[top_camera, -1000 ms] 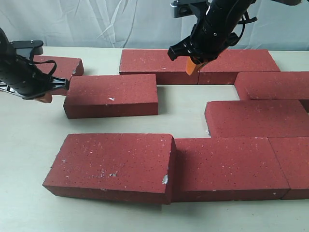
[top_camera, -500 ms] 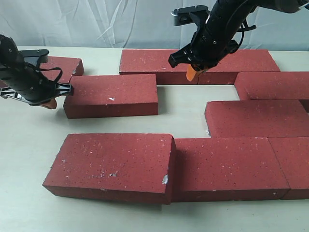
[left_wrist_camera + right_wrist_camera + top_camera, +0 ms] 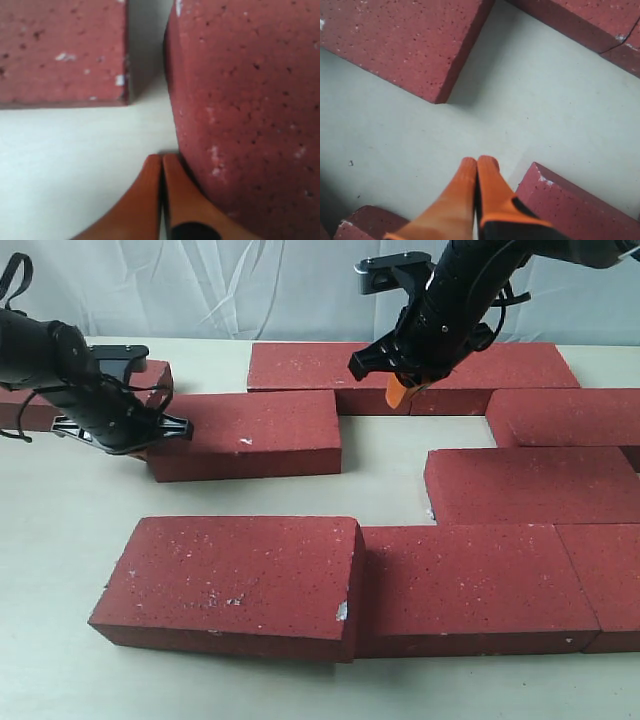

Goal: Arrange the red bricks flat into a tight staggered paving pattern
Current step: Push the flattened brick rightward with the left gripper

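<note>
Several dark red bricks lie flat on the table. My left gripper is shut, and its orange fingertips press against the left end of the middle-left brick. Behind it lies a far-left brick. My right gripper is shut on nothing and hovers over bare table in front of the back row bricks. In the right wrist view, brick corners flank the gap below it.
Two right-side bricks sit stepped. The front row holds a large brick with two neighbours. A bare gap of table lies between the middle-left brick and the right-side bricks. A white cloth backs the scene.
My left gripper has travelled right to the middle-left brick's end and shoved that brick a little to the right. The right gripper dropped slightly, then held still.
</note>
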Controlling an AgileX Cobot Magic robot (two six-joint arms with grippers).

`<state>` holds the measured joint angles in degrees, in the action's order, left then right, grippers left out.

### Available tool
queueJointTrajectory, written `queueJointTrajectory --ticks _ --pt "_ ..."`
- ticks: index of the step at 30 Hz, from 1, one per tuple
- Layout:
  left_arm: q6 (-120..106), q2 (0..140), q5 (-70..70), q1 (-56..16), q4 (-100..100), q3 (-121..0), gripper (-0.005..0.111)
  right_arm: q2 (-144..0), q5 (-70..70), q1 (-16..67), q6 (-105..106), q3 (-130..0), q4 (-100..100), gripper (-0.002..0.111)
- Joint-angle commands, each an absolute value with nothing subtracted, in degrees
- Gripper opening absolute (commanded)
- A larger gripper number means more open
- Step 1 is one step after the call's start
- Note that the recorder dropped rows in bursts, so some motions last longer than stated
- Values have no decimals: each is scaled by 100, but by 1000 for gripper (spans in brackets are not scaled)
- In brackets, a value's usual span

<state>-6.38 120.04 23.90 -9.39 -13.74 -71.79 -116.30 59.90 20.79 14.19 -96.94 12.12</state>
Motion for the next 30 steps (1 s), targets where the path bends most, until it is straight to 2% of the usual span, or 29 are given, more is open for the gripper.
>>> queueJointTrajectory --ticks 1,16,25,30 --pt "-657 12101 2442 -1129 -1586 -7214 0 -11576 5932 2067 1432 -9667 1162 -1" --pt "-1563 12101 2279 -1384 -2009 -7214 0 -11576 5954 2067 1432 -9667 1196 -1" --pt "-1277 11740 2678 -978 -1509 -7214 0 -11576 6062 2067 1432 -9667 1318 -1" --pt "-410 11635 3120 -826 -888 -7214 0 -11576 6071 2141 1432 -9667 1890 -1"
